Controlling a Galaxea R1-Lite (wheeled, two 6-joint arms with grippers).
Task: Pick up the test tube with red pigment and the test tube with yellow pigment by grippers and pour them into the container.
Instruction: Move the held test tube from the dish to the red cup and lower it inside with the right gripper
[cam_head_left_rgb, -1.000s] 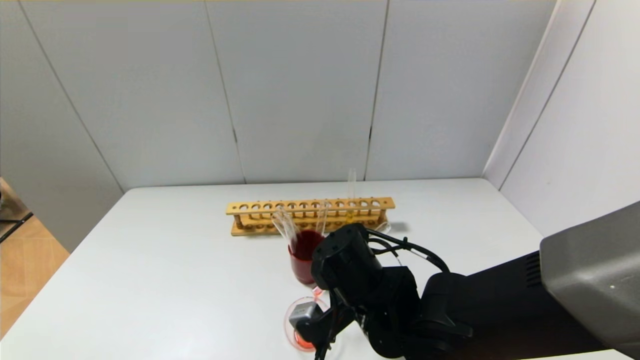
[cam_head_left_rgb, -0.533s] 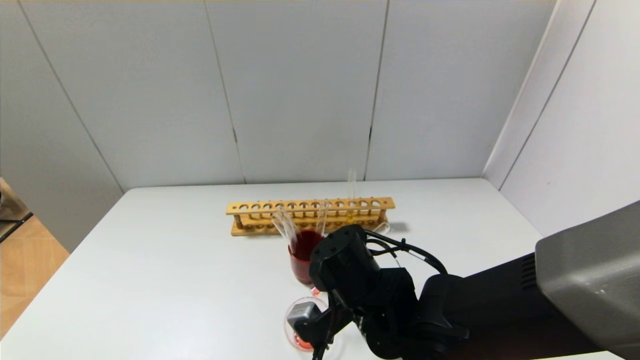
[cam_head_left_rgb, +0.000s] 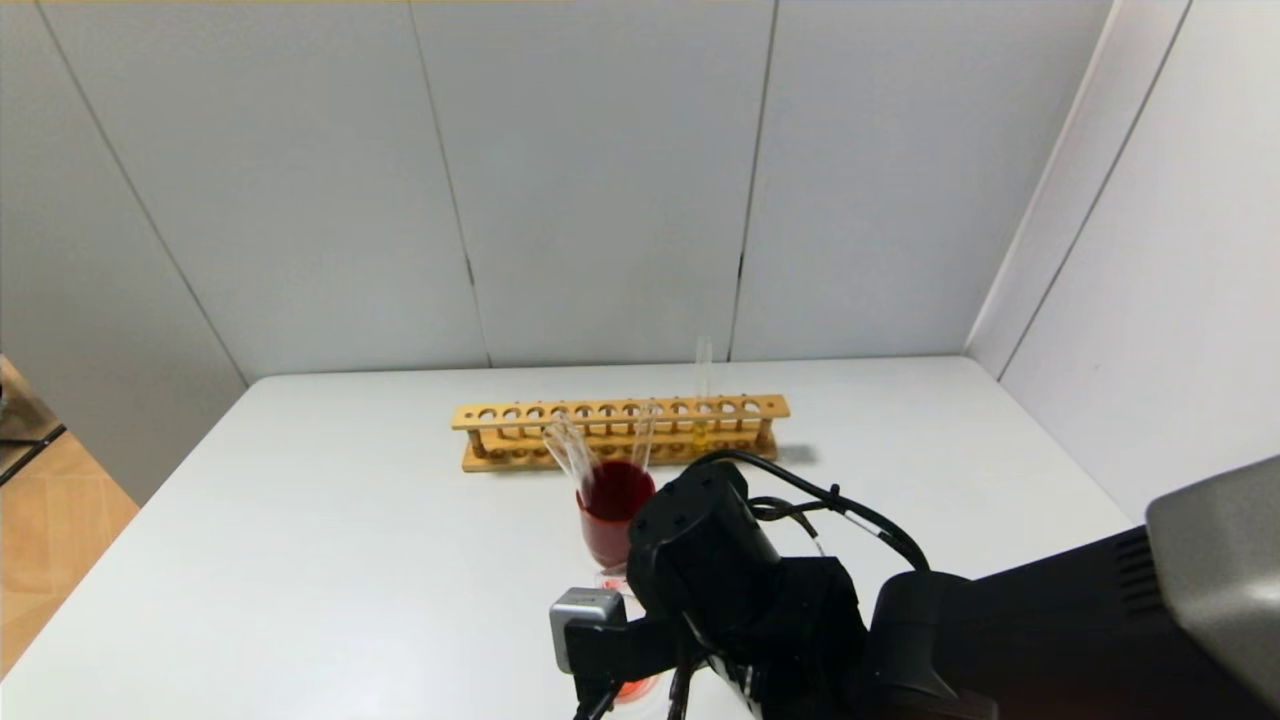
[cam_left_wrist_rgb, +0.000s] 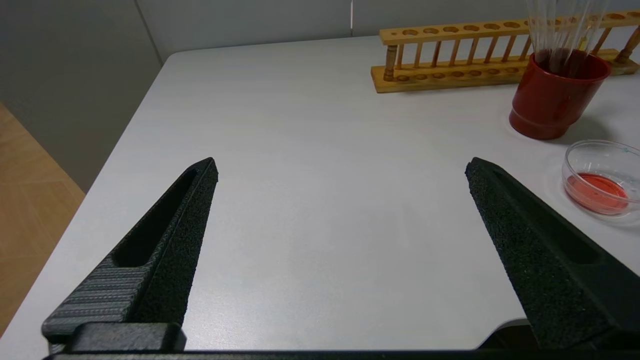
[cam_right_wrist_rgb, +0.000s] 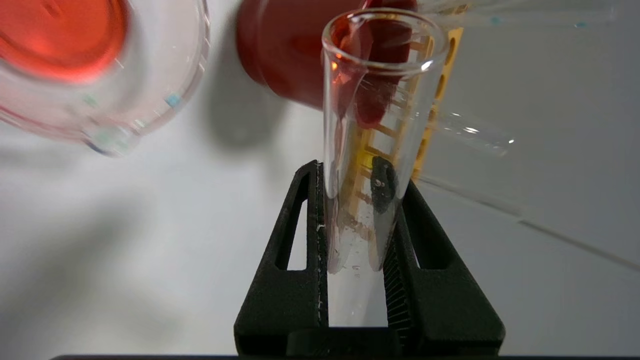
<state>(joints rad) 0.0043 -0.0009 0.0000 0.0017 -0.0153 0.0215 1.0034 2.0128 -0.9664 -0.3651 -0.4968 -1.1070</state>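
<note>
White wall panels stand behind a white counter (cam_head_left_rgb: 350, 520) with a wooden rack (cam_head_left_rgb: 618, 430) near its far side. One tube with a yellow tip (cam_head_left_rgb: 702, 395) stands upright in the rack. Just in front sits a dark red cup (cam_head_left_rgb: 610, 520) holding several clear tubes. The right gripper (cam_right_wrist_rgb: 357, 215) is low at the counter's near edge, its jaws clamped on a clear glass tube (cam_right_wrist_rgb: 372, 125) that looks emptied, its mouth pointing toward the cup. The glass dish (cam_left_wrist_rgb: 602, 177) beside it holds red-orange liquid. The left gripper (cam_left_wrist_rgb: 340, 175) hovers over bare counter, well apart from the dish, jaws spread wide.
</note>
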